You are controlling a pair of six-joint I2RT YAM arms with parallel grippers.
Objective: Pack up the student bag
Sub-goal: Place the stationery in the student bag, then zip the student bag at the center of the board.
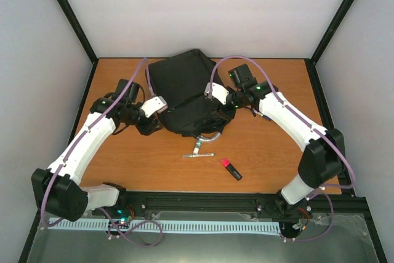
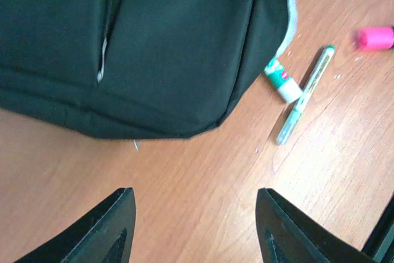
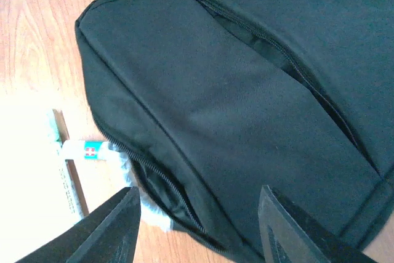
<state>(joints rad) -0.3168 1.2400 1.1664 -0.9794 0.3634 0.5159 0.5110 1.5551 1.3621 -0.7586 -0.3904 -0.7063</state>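
Got the student bag (image 1: pixel 184 90) lying flat toward the back-middle of the table (image 1: pixel 271 146), right between both arms. Got the left gripper (image 2: pixel 194 195) spread wide, pinching nothing, over bare wood just beside a bag corner. Same with the right gripper (image 3: pixel 198 192): spread, empty, hanging over the zippered black fabric. Also spotting a pen (image 2: pixel 305 93) and small white tube (image 2: pixel 282 81) right by the bag's edge.

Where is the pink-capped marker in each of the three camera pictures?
Top camera: the marker lies on the table, toward the near edge, right of the pen.
Left wrist camera: at the upper right edge, only its pink end showing, right of the pen.
Right wrist camera: not in it.
Shared landmark: the black bag, seen in all three.
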